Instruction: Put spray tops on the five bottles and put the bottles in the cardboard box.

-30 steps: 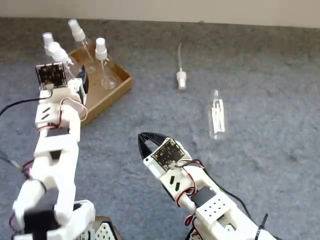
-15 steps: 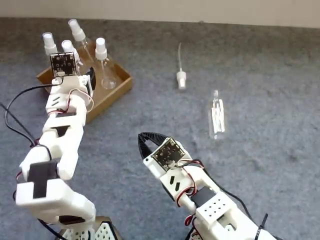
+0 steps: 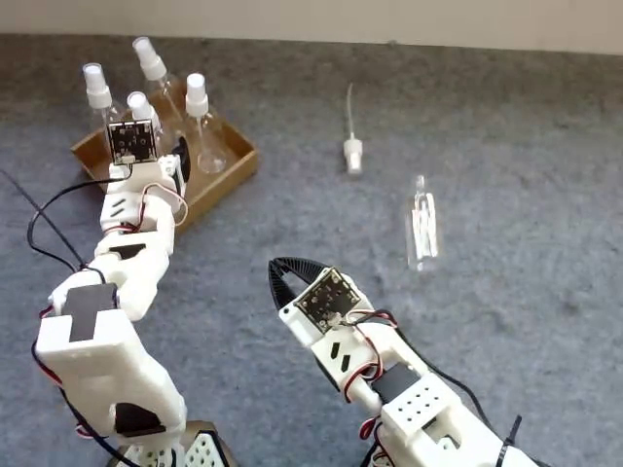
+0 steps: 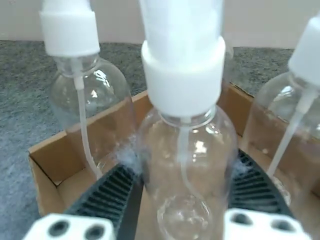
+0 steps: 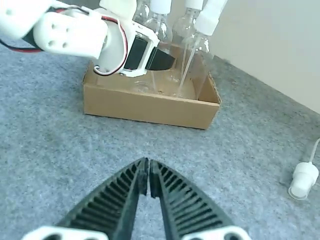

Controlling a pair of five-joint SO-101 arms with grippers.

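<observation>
The cardboard box sits at the far left of the table. In it stand three clear bottles with white spray tops. My left gripper is shut on a fourth capped bottle, held upright over the box floor between two neighbours. From above, this bottle's top pokes out just beyond the left wrist. A bare bottle lies on the carpet at the right, with a loose spray top farther back. My right gripper is shut and empty, low over the carpet at mid-front.
The grey carpet covers the whole table. A pale wall runs along the far edge. The left arm stretches from the front left corner to the box, with a black cable beside it.
The left arm has come down and moved slightly right, carrying its capped bottle in among the bottles in the box. The right arm has kept still.
</observation>
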